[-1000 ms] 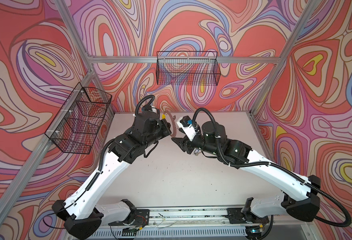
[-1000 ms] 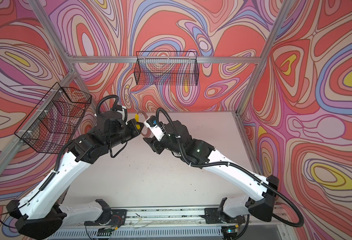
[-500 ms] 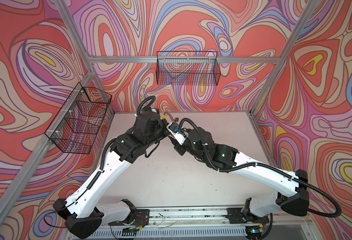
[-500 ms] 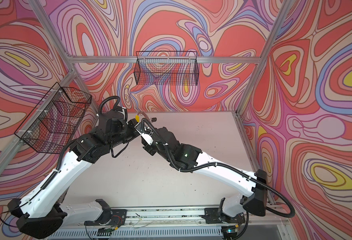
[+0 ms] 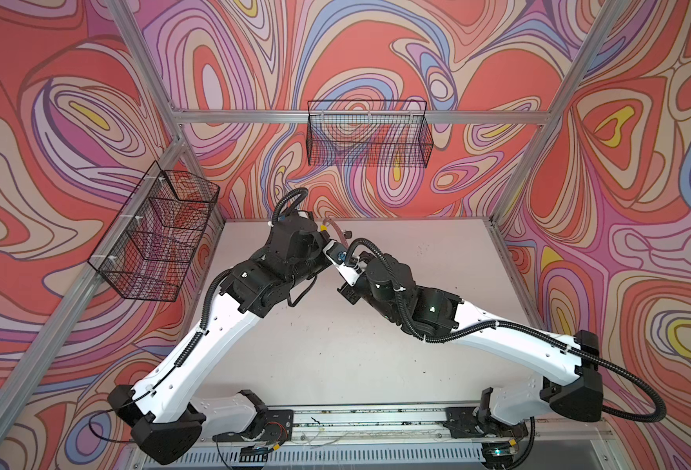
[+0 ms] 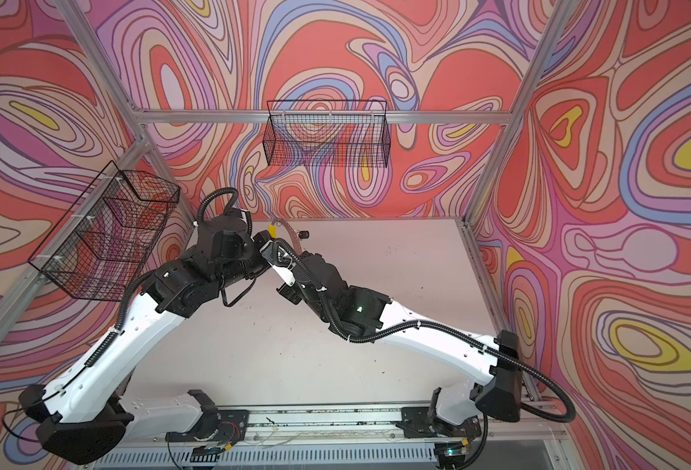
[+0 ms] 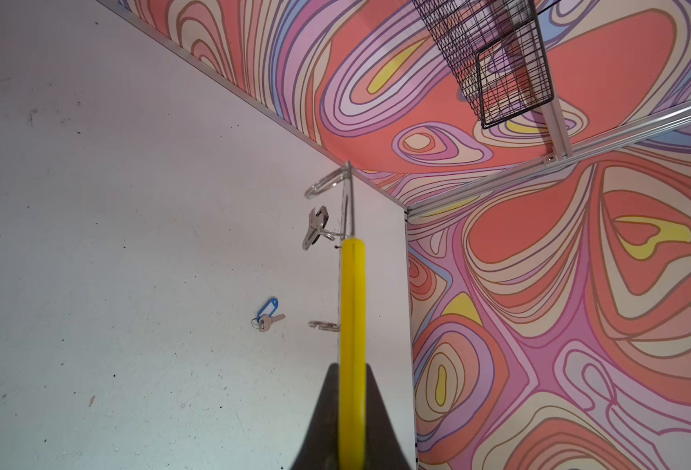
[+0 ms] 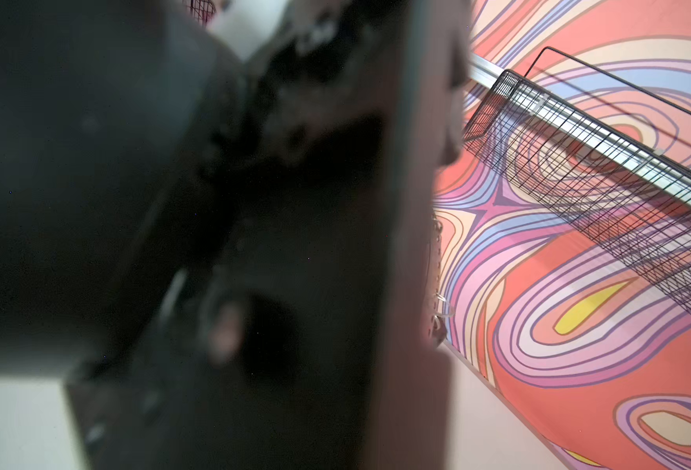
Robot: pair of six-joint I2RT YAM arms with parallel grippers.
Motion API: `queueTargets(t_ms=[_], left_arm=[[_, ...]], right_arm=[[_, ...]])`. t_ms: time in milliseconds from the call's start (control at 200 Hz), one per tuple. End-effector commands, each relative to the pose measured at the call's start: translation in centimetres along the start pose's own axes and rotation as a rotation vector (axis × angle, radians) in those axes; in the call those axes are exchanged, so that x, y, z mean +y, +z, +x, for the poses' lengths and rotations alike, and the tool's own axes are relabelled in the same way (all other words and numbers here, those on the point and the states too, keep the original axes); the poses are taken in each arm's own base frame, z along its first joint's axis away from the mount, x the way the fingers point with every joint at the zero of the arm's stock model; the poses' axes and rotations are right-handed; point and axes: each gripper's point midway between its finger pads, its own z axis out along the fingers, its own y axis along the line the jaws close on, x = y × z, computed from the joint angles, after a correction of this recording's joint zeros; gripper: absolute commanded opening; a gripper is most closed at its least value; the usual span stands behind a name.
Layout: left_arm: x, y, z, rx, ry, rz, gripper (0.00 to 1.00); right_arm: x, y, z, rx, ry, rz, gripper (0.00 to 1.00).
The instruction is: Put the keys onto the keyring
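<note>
- Left gripper (image 7: pixel 352 390) pinches keyring (image 6: pixel 292 232) at yellow segment, just above centre in both top views.
- Silver key (image 7: pixel 315 228) hangs on hoop.
- Blue-tagged key (image 7: pixel 268 313) lies on table (image 7: pixel 91 244), off hoop.
- Right gripper (image 5: pixel 328 245) pressed together beside left one; contents unclear.

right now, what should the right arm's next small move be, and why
Probably keep the right gripper shut and still beside the left gripper: it has just closed, likely on the keyring, while the left gripper holds the keyring by its yellow segment.
</note>
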Motion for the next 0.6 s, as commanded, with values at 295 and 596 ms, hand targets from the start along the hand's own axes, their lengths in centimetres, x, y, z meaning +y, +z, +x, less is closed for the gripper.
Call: queueTargets(t_ms=[295,596], left_arm=[[-1.5,-0.5,-0.3,0.003,-0.069,0.042,0.06],[-2.1,-0.1,-0.1,0.032,-0.089,0.043,0.29]], right_arm=[[-1.1,-0.1,-0.5,-0.005,0.018,0.062,0.00],[-2.4,-0.6,0.9,0.032,-0.005,0.138,0.00]])
